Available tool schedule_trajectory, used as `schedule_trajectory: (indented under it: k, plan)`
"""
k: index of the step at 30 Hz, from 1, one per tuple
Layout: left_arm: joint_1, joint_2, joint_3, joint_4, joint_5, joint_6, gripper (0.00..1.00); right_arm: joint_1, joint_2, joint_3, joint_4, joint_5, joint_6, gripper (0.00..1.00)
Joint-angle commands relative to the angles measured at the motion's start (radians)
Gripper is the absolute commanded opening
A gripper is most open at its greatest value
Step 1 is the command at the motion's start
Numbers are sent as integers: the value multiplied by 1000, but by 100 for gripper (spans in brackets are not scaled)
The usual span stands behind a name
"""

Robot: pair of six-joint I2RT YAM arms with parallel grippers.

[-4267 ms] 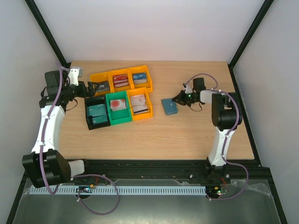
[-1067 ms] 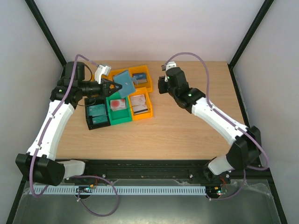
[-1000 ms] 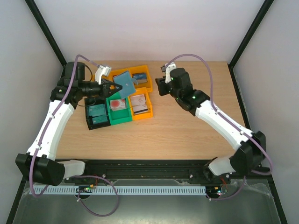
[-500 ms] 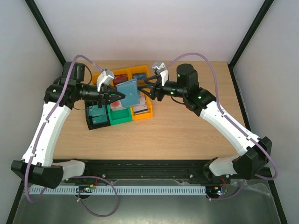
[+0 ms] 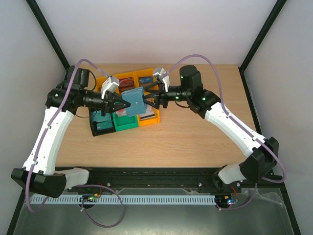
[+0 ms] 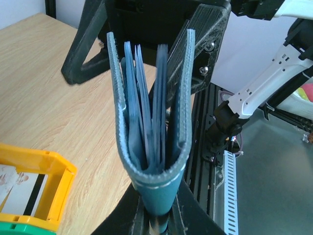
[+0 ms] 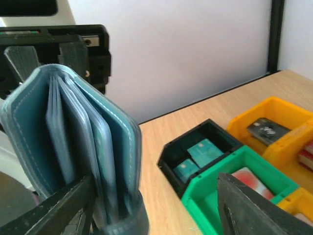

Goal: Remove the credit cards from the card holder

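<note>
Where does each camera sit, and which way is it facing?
Top external: above and behind the bases, looking down at the table; both arms show, left hand and right hand meeting at the card holder.
Left wrist: on the left arm, facing the right arm; own fingers show at the bottom, pinching the holder's fold.
Right wrist: facing the left arm and the green bin; own fingers frame the bottom.
Both wrist views share the card holder.

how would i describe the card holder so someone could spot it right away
Start at the coloured bins on the far left of the wooden table. In the air above them, the left gripper pinches the card holder by its fold. Unlike the rigid open bins, it is a teal folding case with thin blue-grey sleeves fanned out inside.
</note>
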Motion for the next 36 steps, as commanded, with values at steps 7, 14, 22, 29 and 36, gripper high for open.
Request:
schedule_trajectory:
  k: [7,14,22,29,36]
  plan:
    - [-23,1,-1,15,60,43,2,90,10,-2,137,-171,67,20]
    - [-5,-13,-39,164,-54,-137,84,91,-39,-72,199,21,218,2]
    - [11,-17,-80,276,-224,-258,100,206,-21,-16,97,667,474,2]
    - [7,-10,-112,330,-364,-298,99,324,68,114,-14,890,470,2]
    - [45,-35,-121,324,-585,-256,99,300,14,84,10,694,403,2]
